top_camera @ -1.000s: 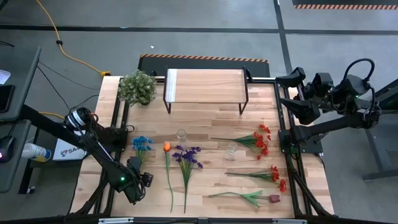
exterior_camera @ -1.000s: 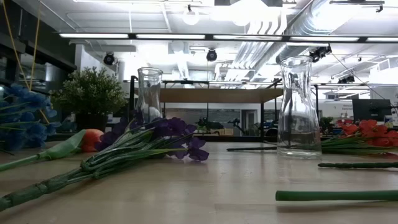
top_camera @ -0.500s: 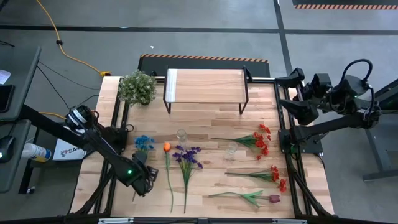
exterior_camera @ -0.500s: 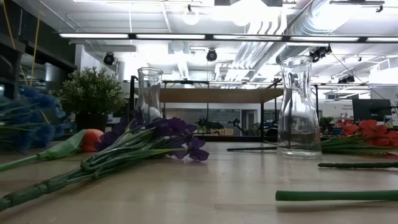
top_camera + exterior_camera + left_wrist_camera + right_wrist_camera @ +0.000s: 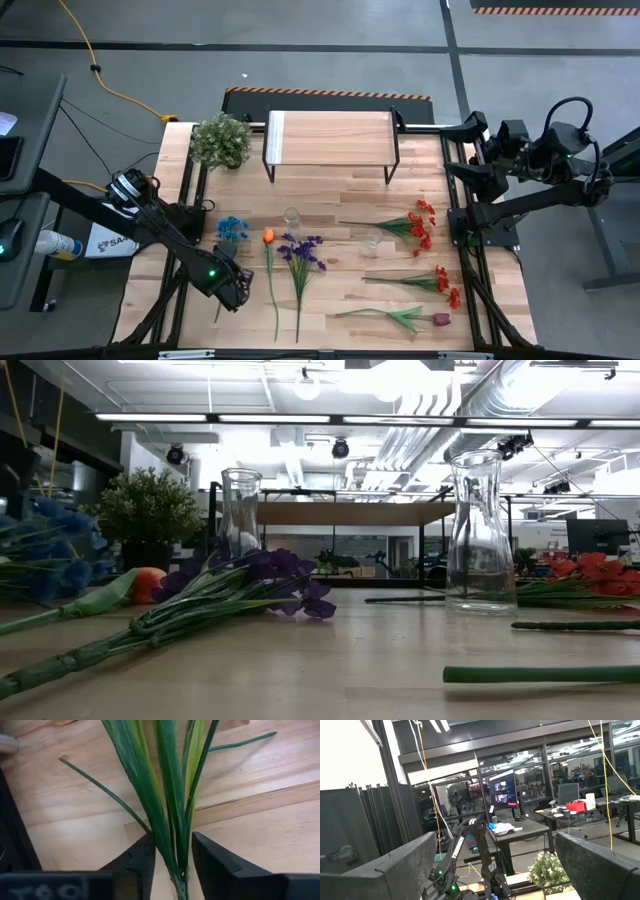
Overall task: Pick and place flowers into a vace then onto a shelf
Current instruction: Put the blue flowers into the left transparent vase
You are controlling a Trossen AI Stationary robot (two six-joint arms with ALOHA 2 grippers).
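Observation:
The blue flower point(image 5: 231, 229) lies on the table at the left, its bloom point(image 5: 45, 550) toward the far side and its green stem toward the near edge. My left gripper point(image 5: 231, 289) point(image 5: 172, 840) is down over the stem's lower part, closing on it. An orange flower point(image 5: 268, 237) and a purple flower point(image 5: 300, 250) lie beside it. Two clear glass vases point(image 5: 291, 216) point(image 5: 372, 240) stand upright mid-table. The shelf point(image 5: 330, 137) stands at the far edge. My right gripper point(image 5: 468, 150) point(image 5: 495, 855) waits open above the table's right edge. My left gripper is closing on the blue flower's bundle of stem and long leaves point(image 5: 175, 855) between its two fingers point(image 5: 145, 855), on the lower part of the stem. The fingers come from above, slanting down, and lie across the stem. The flower lies on the table.
Red flowers point(image 5: 418, 225) point(image 5: 440, 280) and a red tulip point(image 5: 430, 318) lie on the right half. A bushy pale-green plant point(image 5: 221, 140) stands at the far left beside the shelf. Black frame rails run along both sides of the table.
My left gripper has moved a little farther in, onto the blue flower's stem. The blue bloom has shifted slightly on the table.

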